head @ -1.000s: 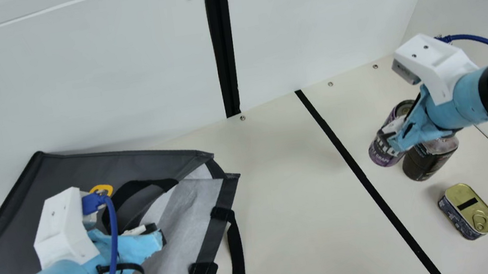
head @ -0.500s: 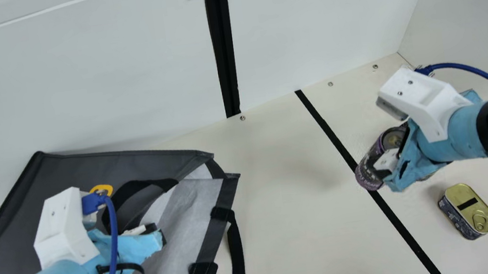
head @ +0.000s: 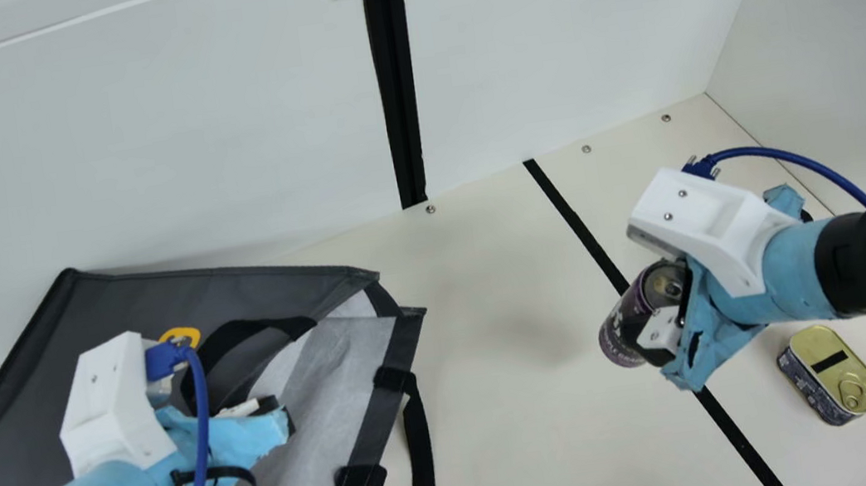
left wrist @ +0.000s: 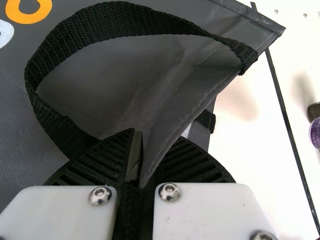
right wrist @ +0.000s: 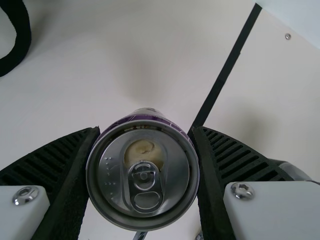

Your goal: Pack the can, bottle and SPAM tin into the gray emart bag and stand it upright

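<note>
Can (head: 625, 320) in right fingers (head: 654, 356), moved nearer gray bag (head: 156, 303)

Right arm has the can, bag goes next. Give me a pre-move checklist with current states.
1. Can gripped: ok, right gripper has its jaws against both sides.
2. Bag held: ok, left gripper has its jaws closed on the fabric edge.
3. Mouth facing the can: ok, the pale lining shows on that side.
4. Can at the mouth: not ok, it's over the table, well to the right of the bag.
5. Room inside the bag: cannot tell, its depth is hidden.
6. Tin away from the can: ok, on the table at the right.
</note>
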